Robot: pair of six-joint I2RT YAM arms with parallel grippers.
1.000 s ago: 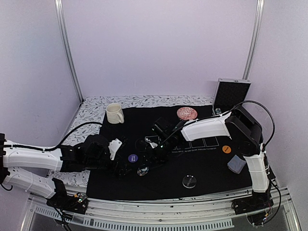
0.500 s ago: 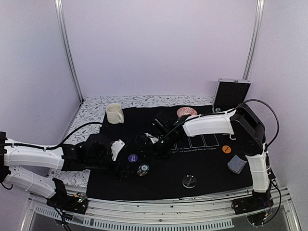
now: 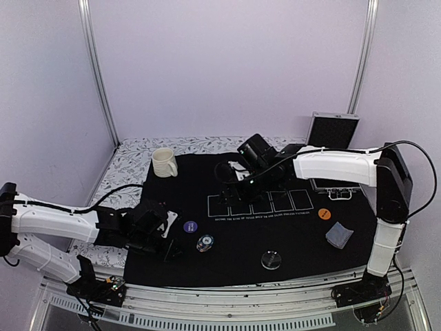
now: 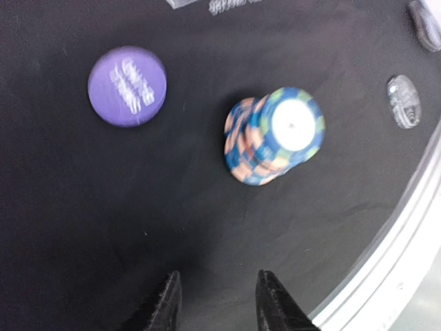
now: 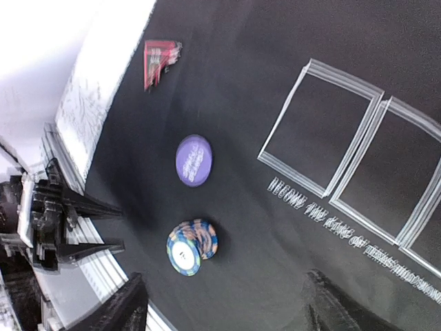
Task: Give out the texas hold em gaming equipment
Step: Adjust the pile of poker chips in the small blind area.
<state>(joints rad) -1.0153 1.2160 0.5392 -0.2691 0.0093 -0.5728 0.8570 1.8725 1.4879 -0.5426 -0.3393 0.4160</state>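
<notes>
A striped poker chip stack [image 3: 204, 243] [image 4: 275, 134] [image 5: 189, 247] stands on the black mat, leaning a little, with nothing holding it. A purple disc [image 3: 189, 226] [image 4: 127, 85] [image 5: 193, 160] lies just beside it. My left gripper [image 3: 171, 249] [image 4: 217, 296] hovers low, short of the stack, jaws narrowly apart and empty. My right gripper [image 3: 231, 193] [image 5: 227, 307] is high over the printed card boxes, open wide and empty. A clear disc [image 3: 271, 260] [image 4: 403, 101], an orange disc [image 3: 324, 214] and grey-blue cards [image 3: 337, 236] lie to the right. The red-edged triangle [image 5: 160, 61] lies near the mat's left edge.
A cream mug [image 3: 164, 163] stands at the mat's far left corner. A black case [image 3: 332, 134] stands open at the back right. The table's metal front rail [image 4: 386, 276] runs close to the left gripper. The right arm hides the red bowl.
Both grippers have drawn away from the chip stack. The right arm rose and swung toward the far side. The left gripper backed off to the near left, and its jaws narrowed.
</notes>
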